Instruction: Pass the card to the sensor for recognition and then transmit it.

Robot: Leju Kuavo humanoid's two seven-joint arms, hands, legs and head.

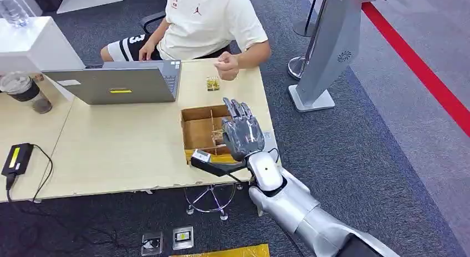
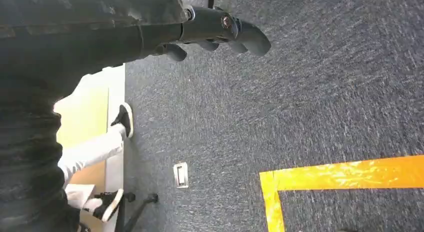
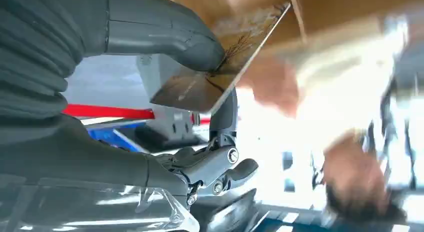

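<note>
So my right hand [image 1: 242, 136] has the card [image 3: 220, 67] pinched under the thumb, up over the cardboard box [image 1: 200, 130] on the table [image 1: 122, 152]. Next I reckon: swing it up and forward toward the seated person. Card's tilted, long axis running away from my palm. Left hand [image 2: 220, 34] just hangs open, holding nothing.

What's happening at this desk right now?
The right robot hand is raised above the cardboard box at the table's near edge, pinching a card between thumb and a finger. A black camera is fixed by the wrist. The left robot hand hangs over the carpet, holding nothing. A person sits opposite, beside a laptop.
</note>
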